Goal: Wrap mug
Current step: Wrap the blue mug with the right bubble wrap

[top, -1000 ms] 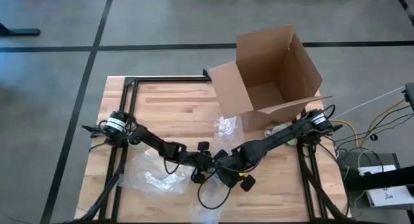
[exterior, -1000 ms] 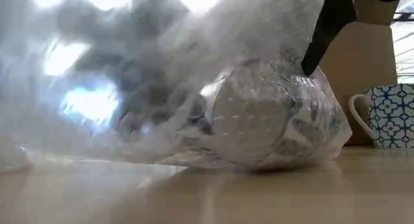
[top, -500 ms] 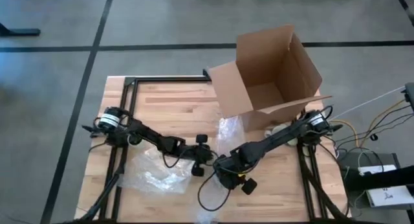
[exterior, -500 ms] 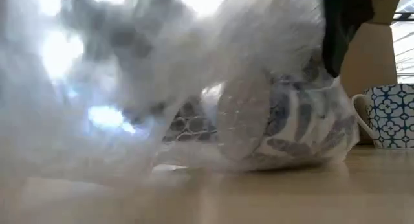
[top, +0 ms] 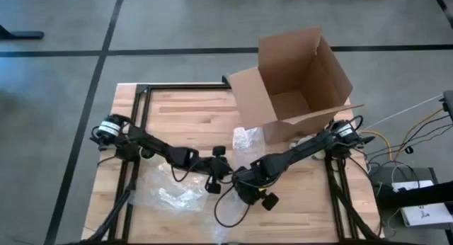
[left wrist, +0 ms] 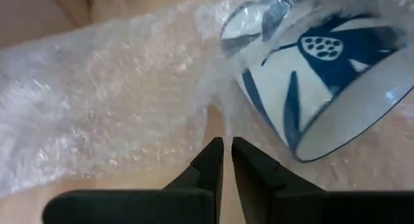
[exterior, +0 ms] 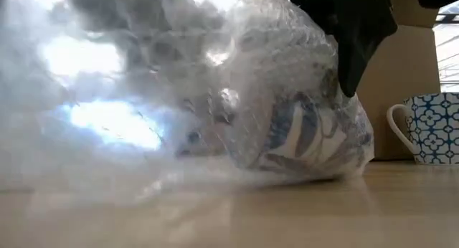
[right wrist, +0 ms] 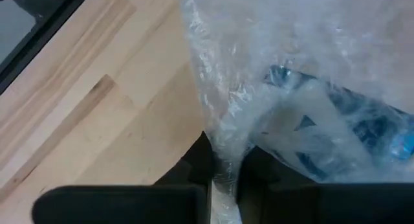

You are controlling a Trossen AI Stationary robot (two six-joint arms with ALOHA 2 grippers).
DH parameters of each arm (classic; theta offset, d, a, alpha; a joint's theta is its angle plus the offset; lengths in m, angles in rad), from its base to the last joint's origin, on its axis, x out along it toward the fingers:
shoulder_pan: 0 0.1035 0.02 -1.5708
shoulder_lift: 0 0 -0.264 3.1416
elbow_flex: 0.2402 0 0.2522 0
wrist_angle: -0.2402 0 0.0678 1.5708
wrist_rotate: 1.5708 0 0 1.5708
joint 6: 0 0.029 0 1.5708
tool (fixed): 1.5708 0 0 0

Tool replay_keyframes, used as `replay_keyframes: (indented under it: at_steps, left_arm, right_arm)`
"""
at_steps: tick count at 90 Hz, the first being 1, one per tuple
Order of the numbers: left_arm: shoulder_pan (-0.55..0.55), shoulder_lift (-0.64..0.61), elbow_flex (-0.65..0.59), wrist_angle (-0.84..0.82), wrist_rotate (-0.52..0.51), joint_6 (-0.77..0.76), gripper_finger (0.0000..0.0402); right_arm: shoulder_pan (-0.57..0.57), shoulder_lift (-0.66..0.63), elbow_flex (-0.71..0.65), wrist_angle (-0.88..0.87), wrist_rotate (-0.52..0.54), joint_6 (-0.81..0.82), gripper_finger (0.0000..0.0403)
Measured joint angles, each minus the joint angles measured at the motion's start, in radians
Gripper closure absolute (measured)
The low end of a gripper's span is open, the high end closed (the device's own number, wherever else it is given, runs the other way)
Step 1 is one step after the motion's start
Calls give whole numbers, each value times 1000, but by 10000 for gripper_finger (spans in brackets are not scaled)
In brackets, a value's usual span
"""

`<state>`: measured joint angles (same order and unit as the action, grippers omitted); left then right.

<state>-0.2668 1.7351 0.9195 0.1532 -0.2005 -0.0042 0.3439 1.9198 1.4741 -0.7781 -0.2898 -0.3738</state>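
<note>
— Mugs: how many do we count?

— Two. One white-and-blue mug (left wrist: 323, 68) lies on its side under the bubble wrap (left wrist: 110, 101), just ahead of the left gripper (left wrist: 226, 146). A second, patterned mug (exterior: 430, 127) stands upright and bare beside the cardboard box (top: 297, 82), well clear of both sets of jaws.

— And the left jaws?

— Clenched to a thin slit, only bare table showing through it. The mug's rim sits just beyond the fingertips (left wrist: 210, 149), tilted toward them.

— One sheet of wrap, or more?

— From above we see one crumpled sheet spreading away from the left gripper (top: 214, 181), and another crumpled piece (top: 248, 139) near the box; whether they join, we cannot tell.

— The right gripper?

— The right gripper (right wrist: 223, 166) is grasping a bunched fold of wrap between its two fingers. The covered mug (right wrist: 323, 127) lies just past that pinch.

— Both arms meet?

— Yes, the two grippers sit close together on the wooden table (top: 184, 110), the wrapped mug between them.
</note>
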Motion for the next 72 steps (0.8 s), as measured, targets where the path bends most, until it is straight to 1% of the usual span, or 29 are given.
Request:
replay_keyframes:
  at_steps: [16,27,36,47,60,72]
  left_arm:
    - [-22,-64,3,30,8,-2,381]
    - [-37,-82,2,32,8,5,381]
    - [-50,-84,2,68,8,6,381]
    - [-59,-57,0,121,27,6,381]
    - [-63,-11,0,179,29,3,381]
    - [-65,31,2,236,40,6,381]
  right_arm:
    - [-5,0,-4,6,-2,19,379]
    - [-10,0,-10,9,-16,26,381]
    - [-11,7,-13,8,-28,35,387]
    - [-8,13,-13,5,-34,42,382]
    - [-8,14,-12,3,-39,60,359]
    - [-12,14,-6,13,-18,80,335]
